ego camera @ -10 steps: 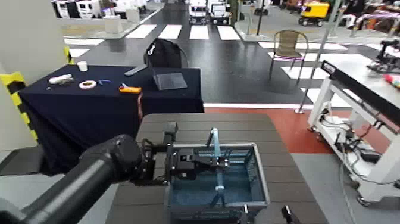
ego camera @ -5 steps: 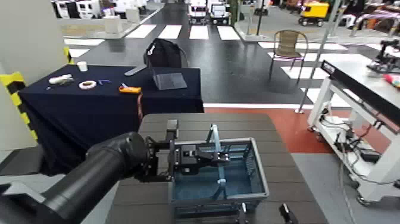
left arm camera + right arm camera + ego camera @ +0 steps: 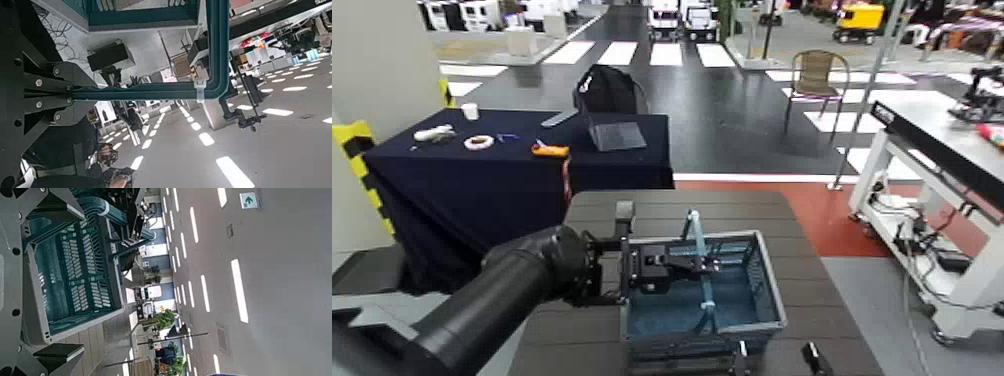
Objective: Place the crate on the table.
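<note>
The grey-blue lattice crate (image 3: 704, 312) with a blue bottom is over the near half of the dark brown slatted table (image 3: 672, 210); I cannot tell if it rests on the planks. My left gripper (image 3: 670, 270) reaches in from the left and is shut on the crate's thin teal handle (image 3: 698, 252), which stands upright. The left wrist view shows that handle (image 3: 156, 92) running into the black fingers (image 3: 47, 78). My right gripper (image 3: 775, 359) is open just below the crate's near edge. In the right wrist view the crate's lattice wall (image 3: 74, 247) lies between the spread fingers (image 3: 31, 207).
A table draped in navy cloth (image 3: 482, 170) stands at the far left with a tape roll, an orange tool and a laptop. A white-framed workbench (image 3: 932, 130) is at the right. A chair (image 3: 819, 75) and a black bag (image 3: 607, 90) stand farther back.
The crate and my left gripper have moved a little away from me over the table, and the left arm has stretched out farther. The right fingertips stay at the near edge.
</note>
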